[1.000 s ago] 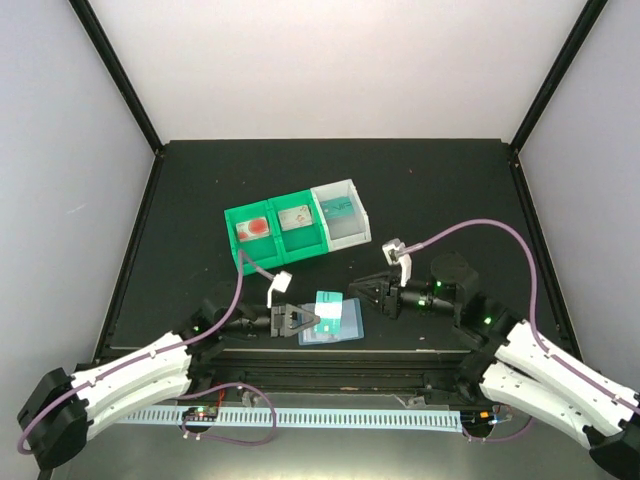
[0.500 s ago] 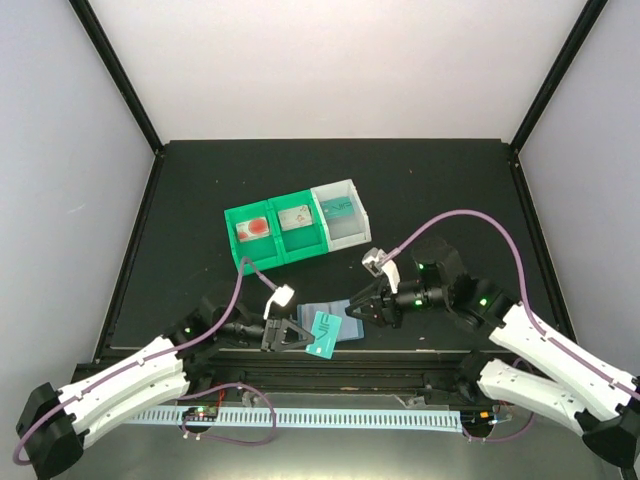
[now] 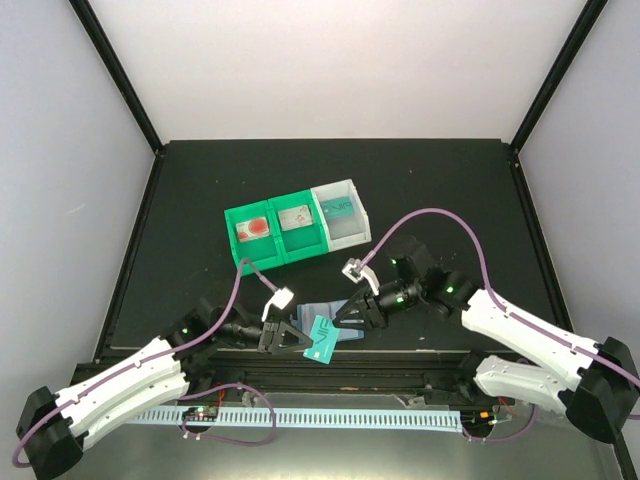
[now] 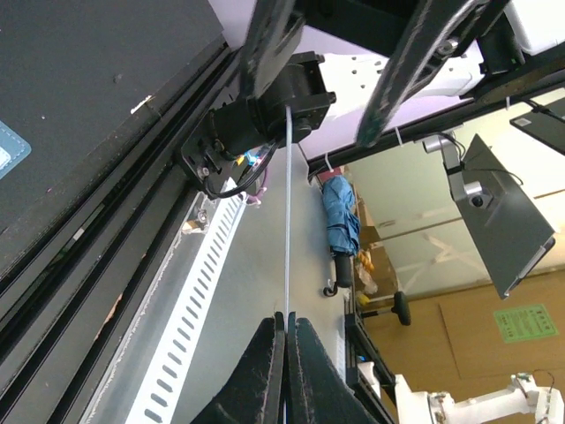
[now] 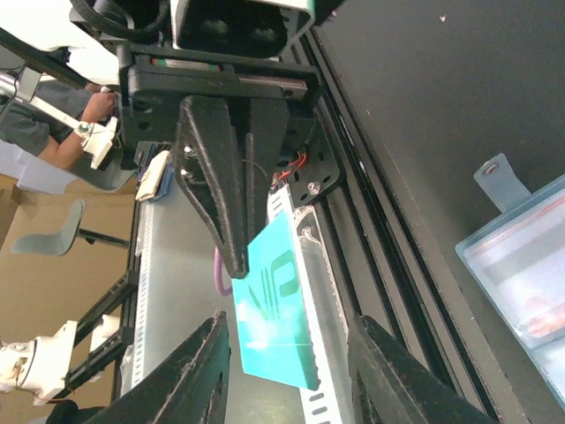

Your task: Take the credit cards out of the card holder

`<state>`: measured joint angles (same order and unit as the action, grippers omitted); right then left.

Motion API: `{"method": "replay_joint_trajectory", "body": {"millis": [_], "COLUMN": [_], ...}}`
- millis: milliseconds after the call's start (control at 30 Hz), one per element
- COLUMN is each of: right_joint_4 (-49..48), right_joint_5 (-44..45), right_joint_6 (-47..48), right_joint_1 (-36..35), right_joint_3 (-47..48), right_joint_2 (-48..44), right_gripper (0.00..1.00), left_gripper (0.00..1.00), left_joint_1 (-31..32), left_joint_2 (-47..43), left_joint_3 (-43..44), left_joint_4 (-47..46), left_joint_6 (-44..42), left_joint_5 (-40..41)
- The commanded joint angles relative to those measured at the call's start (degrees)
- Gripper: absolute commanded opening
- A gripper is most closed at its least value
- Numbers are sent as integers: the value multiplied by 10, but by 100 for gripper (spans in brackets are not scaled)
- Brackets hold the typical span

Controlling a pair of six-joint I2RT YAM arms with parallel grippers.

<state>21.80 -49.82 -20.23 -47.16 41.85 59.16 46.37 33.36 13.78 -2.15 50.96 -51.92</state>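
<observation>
Risk first. The left gripper [image 3: 300,338] has the teal card [image 3: 322,341] by one end only. The card is held about level and sticks out toward the right arm, over the near edge of the table [image 3: 200,190]. It's thin, slick plastic with a small bite. A bump from the right fingers could twist it or pop it out, and a drop here likely lands in the rails [image 4: 106,230] past the edge. If this is a handover, releasing left before right has closed gives the same result.

Hands:
- **Left:** clamped hard, pads together with only the card between them (edge-on in the left wrist view).
- **Right:** the right gripper [image 3: 342,316] is spread wider than the card, one finger either side. It's empty and touching nothing I can see.

The card holder [image 5: 530,265] lies flat on the table just beside the card, unheld. Reddish marks show through a pocket, so my guess is one more card isn't out yet.
</observation>
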Motion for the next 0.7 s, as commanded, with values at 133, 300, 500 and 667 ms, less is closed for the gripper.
{"method": "replay_joint_trajectory", "body": {"millis": [133,300,500,667], "right_joint_4": [-50,-61,-68,-59], "right_joint_5": [-54,-58,-35,11], "right_joint_6": [-8,-11,-23,-32], "right_joint_1": [1,1,2,7], "right_joint_3": [-26,-36,-45,-43], "right_joint_2": [15,3,-17,-43], "right_gripper": [31,7,1,1], "left_gripper": [2,1,31,77], "left_joint_1": [5,5,4,4], "left_joint_2": [-7,-3,-7,-24], "left_joint_3": [30,29,38,69], "left_joint_4": [3,2,37,105], "left_joint_6": [-13,-16,-21,-40], "left_joint_5": [-18,-17,20,86]}}
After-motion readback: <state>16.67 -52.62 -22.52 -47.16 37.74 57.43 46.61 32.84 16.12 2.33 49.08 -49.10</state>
